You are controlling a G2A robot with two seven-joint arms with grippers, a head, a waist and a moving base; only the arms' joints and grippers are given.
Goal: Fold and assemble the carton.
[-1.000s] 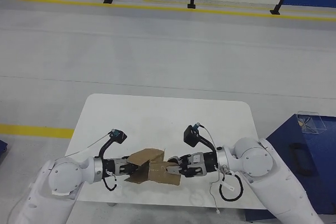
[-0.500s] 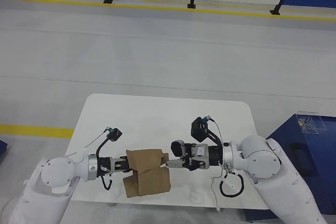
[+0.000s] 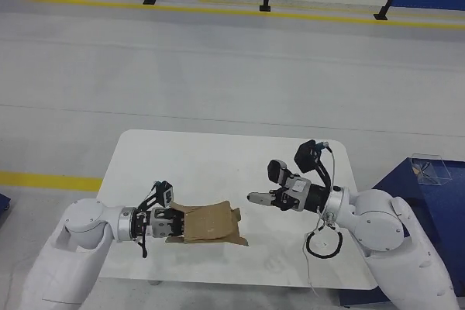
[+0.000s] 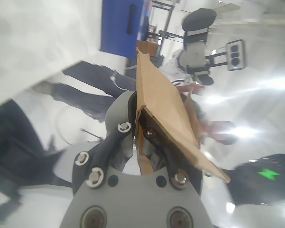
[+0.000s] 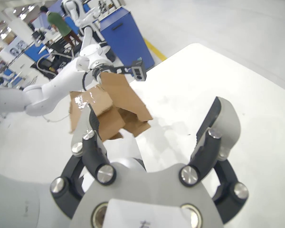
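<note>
Carton (image 3: 209,223): a brown corrugated cardboard box blank, partly opened, with its flaps loose. It is held by one end over the near part of the table. Its underside is clear of the table.
Left gripper (image 3: 168,225): clamped on the carton's end nearest the left arm. In the left wrist view, one dark finger (image 4: 120,110) is seen pressed against a cardboard edge (image 4: 161,110).
Right gripper (image 3: 256,198): its jaws are spread wide with nothing between them. It is positioned near the free end of the carton, apart from it and slightly farther from the robot. In its own wrist view (image 5: 154,119) the carton (image 5: 114,100) is seen ahead.
Table (image 3: 217,155): a white rectangular top with rounded corners, extending beyond both grippers.
Step in hand: judged to be an early stage. The carton is supported by the left gripper while no flap is yet folded shut.
Next move: the right gripper would need to be brought to a loose flap or wall at the free end. The left gripper's clamp would need to be kept firm, so that the panel can be pressed or folded without the carton twisting.
</note>
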